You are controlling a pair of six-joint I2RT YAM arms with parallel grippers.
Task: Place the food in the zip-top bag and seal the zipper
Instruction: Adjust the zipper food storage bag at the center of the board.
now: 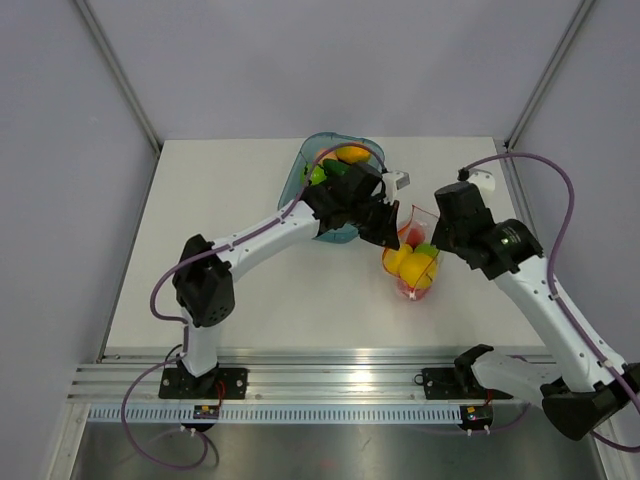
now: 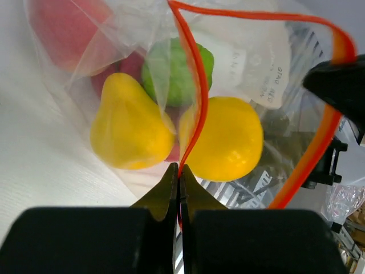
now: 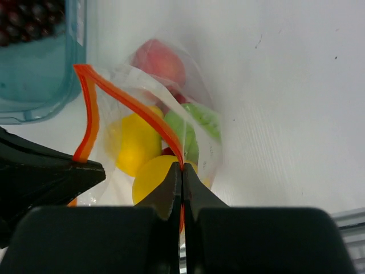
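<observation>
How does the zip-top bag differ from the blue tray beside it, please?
The zip-top bag is clear, crinkly film with a red-orange zipper; the blue tray is tinted blue with no strip. The left gripper and right gripper, jaws shut, pinch the bag's zipper; neither grips the tray. The bag holds yellow, green and red food; the tray shows dark grapes. Both are see-through containers.

white label (image 2: 256, 63) on zip-top bag (image 2: 122, 40), print illegible
</observation>
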